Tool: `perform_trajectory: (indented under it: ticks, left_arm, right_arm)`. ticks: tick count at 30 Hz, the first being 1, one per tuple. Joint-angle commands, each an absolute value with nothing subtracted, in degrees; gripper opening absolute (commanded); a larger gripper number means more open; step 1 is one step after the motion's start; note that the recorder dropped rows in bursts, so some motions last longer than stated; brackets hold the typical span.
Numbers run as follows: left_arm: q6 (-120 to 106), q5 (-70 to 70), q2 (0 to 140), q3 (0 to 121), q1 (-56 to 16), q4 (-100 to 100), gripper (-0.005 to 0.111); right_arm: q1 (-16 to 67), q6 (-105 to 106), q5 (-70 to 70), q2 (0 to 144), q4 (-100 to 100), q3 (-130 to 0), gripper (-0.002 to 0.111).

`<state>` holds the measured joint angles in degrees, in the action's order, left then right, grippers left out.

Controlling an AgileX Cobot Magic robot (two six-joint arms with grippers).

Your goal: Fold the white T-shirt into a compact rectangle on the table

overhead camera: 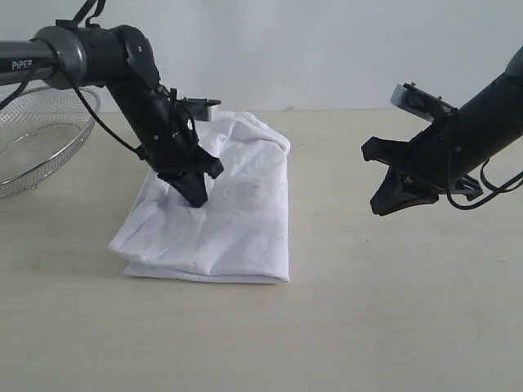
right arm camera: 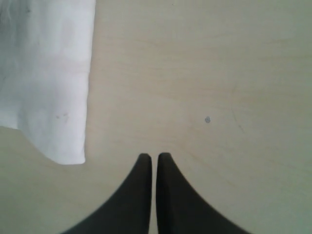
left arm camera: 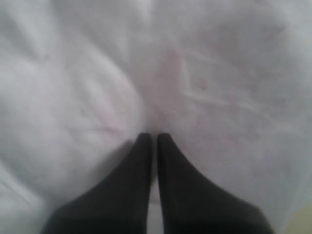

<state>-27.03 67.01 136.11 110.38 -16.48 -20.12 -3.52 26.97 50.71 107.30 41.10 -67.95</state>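
The white T-shirt (overhead camera: 221, 212) lies folded in a wrinkled rectangle on the table (overhead camera: 368, 327), left of middle. My left gripper (overhead camera: 196, 194), jaws together, touches its top; my right gripper (overhead camera: 391, 204), closed and empty, hangs over bare tabletop beside its straight edge. Only the exterior view shows the basket (overhead camera: 33, 139)

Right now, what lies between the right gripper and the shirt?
Only bare table. The exterior view shows an open stretch between the shirt and the right gripper; the right wrist view agrees.
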Motion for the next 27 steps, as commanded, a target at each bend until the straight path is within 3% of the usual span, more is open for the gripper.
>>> perform_trajectory:
  ticks: [1, 27]
  left_arm:
    - [-23.2, 67.0, 136.6, 110.4, -15.5, -15.4, 0.005]
    - [-18.8, 70.0, 133.6, 110.4, -7.1, -9.2, 0.005]
  right_arm:
    - [-3.9, 27.8, 51.7, 106.5, 41.4, -68.0, 0.0]
    - [-3.9, 28.0, 49.9, 106.5, 41.9, -68.0, 0.0]
